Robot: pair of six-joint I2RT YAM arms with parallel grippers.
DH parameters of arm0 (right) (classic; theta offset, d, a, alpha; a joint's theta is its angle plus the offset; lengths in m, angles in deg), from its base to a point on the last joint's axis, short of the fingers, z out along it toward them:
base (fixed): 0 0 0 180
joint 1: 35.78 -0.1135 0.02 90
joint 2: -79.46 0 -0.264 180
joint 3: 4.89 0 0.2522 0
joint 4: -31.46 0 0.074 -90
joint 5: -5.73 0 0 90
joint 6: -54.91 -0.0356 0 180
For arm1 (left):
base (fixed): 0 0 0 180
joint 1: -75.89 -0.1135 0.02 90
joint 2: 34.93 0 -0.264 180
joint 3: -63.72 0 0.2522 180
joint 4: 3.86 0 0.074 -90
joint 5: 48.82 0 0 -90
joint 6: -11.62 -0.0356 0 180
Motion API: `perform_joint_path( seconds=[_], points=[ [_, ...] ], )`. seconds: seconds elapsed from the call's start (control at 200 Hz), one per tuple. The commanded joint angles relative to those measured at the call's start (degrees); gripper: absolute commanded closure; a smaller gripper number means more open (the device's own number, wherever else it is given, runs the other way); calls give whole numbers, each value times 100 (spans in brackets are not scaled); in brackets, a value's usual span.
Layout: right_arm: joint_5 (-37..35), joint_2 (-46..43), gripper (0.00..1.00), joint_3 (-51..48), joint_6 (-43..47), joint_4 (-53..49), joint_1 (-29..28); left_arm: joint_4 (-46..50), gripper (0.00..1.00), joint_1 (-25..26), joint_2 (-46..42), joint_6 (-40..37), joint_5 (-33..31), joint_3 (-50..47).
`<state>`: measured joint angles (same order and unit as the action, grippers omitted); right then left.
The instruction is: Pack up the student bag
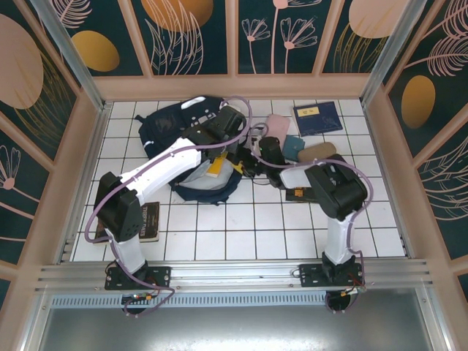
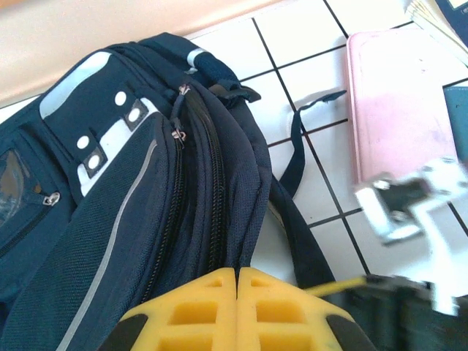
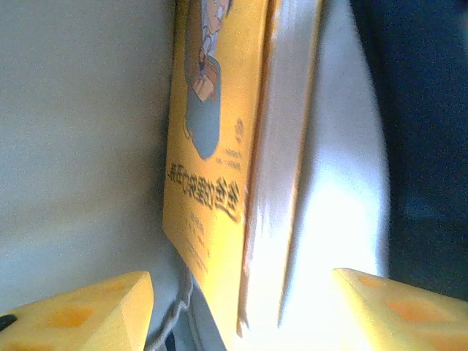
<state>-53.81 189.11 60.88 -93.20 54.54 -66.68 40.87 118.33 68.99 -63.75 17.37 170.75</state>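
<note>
One risk: yellow book (image 3: 212,146) toppling from student bag (image 1: 164,124), far left of centre, if brushed by part-open right gripper (image 3: 241,292), or through loss of bag fold pinched in shut left gripper (image 2: 238,300). Near to far: brown book (image 1: 150,219), dark book (image 1: 300,194), three pouches (image 1: 295,146), navy book (image 1: 318,117); four books, one bag.

- Navy book (image 1: 317,118) lies flat at two o'clock on the white tiled table (image 1: 219,234).
- Pink case (image 1: 277,126) at one o'clock.
- Teal pouch (image 1: 294,146) and tan pouch (image 1: 316,152) near it.
- Dark brown book (image 1: 150,221) at eight o'clock.
</note>
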Motion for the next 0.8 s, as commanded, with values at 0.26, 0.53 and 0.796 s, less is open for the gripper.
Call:
perform_joint_path(
  seconds=[0.26, 0.53, 0.796],
  points=[
    [-1166, -3045, 27, -2102, 1135, -1408, 974, -756, 69, -7, -25, 347, 633, -476],
    [-2276, -4374, 16, -2529, 2183, -3040, 2073, -1748, 48, 63, -69, 1255, 2174, -1021],
    [-2658, -4522, 12, -2852, 2365, -3192, 3561, -3082, 43, 238, 727, 2754, 3328, -1497]
  ],
)
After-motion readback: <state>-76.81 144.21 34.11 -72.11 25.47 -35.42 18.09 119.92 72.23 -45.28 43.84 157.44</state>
